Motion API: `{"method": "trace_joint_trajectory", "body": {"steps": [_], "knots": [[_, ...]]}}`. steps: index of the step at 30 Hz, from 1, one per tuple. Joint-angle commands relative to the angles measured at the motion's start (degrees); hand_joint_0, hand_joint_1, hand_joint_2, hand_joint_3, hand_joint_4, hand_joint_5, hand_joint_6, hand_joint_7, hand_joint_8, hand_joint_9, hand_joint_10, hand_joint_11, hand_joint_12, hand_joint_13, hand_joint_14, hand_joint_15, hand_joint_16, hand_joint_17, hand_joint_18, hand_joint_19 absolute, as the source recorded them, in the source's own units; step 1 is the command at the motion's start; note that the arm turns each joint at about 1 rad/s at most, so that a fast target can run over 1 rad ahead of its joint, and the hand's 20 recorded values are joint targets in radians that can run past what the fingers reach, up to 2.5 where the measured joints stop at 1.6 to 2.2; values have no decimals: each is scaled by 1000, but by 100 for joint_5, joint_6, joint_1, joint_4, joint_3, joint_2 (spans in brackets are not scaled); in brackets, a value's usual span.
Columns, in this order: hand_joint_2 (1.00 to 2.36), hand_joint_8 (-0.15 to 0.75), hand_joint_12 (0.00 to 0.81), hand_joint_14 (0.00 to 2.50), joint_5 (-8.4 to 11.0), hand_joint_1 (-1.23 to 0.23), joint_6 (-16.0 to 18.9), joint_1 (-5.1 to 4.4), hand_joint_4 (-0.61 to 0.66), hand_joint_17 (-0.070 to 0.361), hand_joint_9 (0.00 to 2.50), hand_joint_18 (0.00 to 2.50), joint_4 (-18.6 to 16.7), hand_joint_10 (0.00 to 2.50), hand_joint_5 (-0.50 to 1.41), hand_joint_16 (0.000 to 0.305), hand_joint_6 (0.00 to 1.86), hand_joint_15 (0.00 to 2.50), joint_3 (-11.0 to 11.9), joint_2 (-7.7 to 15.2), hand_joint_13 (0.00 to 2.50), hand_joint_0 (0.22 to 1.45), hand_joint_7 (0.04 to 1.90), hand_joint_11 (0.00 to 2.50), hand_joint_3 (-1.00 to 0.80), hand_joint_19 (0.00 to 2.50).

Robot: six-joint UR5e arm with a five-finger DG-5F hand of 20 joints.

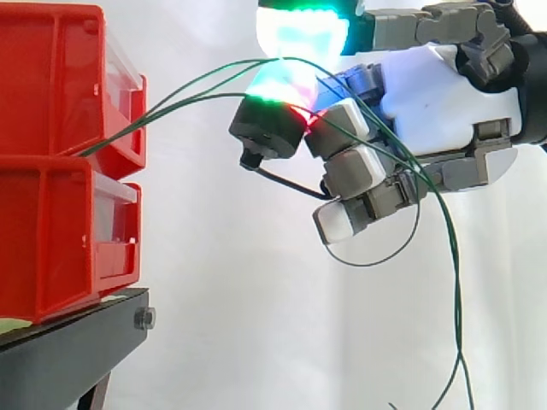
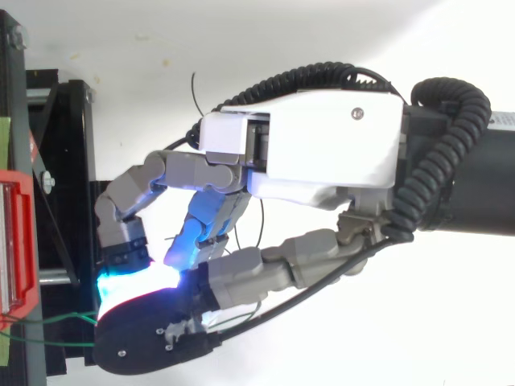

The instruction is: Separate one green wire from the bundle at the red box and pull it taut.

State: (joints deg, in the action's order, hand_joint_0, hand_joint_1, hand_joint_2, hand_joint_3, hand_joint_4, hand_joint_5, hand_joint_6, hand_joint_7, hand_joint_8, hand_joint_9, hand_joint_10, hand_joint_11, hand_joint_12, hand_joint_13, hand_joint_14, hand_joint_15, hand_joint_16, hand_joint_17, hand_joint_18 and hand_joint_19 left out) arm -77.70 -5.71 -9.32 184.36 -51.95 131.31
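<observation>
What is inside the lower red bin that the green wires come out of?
Green wires come out of the top of the lower red bin and run to the hand. Their ends and anything deeper inside are covered by the bin's red wall.

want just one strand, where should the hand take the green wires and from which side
Probably the upper green wire, mid-span between the red bin and the hand: there the two strands arch apart. Come from above, leaving the lower one untouched.
</observation>
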Motion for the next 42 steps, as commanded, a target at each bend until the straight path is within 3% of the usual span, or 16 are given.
{"method": "trace_joint_trajectory", "body": {"steps": [1, 9, 16, 26, 31, 34, 36, 42], "knots": [[1026, 262, 342, 24, 0, -776, 9, 1, -61, 105, 1002, 799, -5, 23, -177, 47, 908, 649, 0, 0, 991, 667, 1311, 803, -99, 523], [1022, 230, 326, 21, -18, -773, 369, 62, -164, 98, 1003, 729, 109, 19, -176, 44, 895, 553, 0, -9, 898, 686, 1304, 749, -152, 473], [1021, 153, 288, 10, -123, -841, 782, 185, -262, 86, 835, 569, 364, 14, -168, 38, 867, 257, 0, -53, 679, 687, 1299, 382, -198, 345], [1018, 111, 270, 1, -193, -881, 624, 308, -319, 77, 555, 323, 558, 1, -158, 34, 839, 35, 0, -176, 440, 687, 1324, 0, -238, 144], [1018, 113, 278, 1, -202, -877, 106, 387, -299, 77, 563, 307, 654, 2, -166, 34, 843, 60, -8, -228, 450, 686, 1322, 51, -249, 155], [1018, 120, 284, 3, -185, -870, -378, 423, -299, 79, 603, 347, 654, 3, -169, 35, 849, 95, -8, -237, 489, 687, 1294, 114, -246, 187], [1019, 134, 292, 5, -176, -864, -932, 449, -298, 82, 624, 394, 663, 5, -170, 36, 853, 135, -8, -237, 534, 687, 1283, 161, -247, 217], [1019, 144, 298, 7, -158, -857, -1749, 423, -291, 85, 667, 457, 645, 7, -172, 38, 856, 203, -8, -237, 601, 686, 1267, 221, -243, 273]]}}
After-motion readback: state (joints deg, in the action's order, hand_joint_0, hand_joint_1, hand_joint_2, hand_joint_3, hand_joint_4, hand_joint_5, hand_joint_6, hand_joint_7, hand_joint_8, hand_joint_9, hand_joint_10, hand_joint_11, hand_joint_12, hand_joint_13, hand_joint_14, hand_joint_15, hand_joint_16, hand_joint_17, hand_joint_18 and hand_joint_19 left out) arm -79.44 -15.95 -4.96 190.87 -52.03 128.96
